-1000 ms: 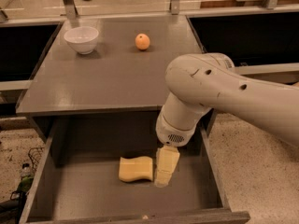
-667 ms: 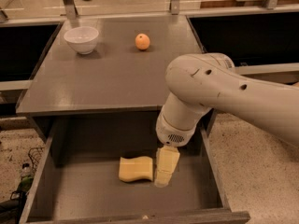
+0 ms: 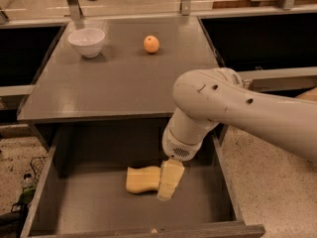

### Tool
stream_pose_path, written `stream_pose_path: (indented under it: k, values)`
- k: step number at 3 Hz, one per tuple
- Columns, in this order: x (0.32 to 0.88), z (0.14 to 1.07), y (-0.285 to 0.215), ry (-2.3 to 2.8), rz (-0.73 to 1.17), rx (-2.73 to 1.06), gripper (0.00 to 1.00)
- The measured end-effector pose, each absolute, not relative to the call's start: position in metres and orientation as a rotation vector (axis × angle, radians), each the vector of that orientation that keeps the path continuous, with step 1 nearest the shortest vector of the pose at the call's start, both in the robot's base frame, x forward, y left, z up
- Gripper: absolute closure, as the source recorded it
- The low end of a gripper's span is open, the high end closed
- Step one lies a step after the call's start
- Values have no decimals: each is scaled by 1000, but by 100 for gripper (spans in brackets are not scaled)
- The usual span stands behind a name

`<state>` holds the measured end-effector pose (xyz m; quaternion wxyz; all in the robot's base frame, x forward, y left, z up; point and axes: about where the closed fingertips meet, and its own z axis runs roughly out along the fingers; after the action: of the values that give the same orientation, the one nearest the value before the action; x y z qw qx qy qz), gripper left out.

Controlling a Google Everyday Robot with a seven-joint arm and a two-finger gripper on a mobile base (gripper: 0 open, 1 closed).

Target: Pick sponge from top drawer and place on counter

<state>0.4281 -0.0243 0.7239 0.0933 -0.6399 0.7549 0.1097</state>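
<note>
Gripper (image 3: 169, 181) sits low-centre against the right end of the sponge (image 3: 140, 180) in the top drawer (image 3: 94, 208), can't tell if it's clamped, so I'd squeeze firmly then lift straight up.

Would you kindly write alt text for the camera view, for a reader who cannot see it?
A white robot arm reaches into the open drawer, its claw at the right end of a pale yellow sponge on the drawer floor. On the grey counter above sit a white bowl and an orange.
</note>
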Motion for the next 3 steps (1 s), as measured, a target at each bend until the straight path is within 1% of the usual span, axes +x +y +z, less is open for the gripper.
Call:
stream_pose_path:
  k: [2,3]
  values:
    - [429,718,-24,2244,359,-1887,0]
    - [436,706,-15,2239,405,-1851,0]
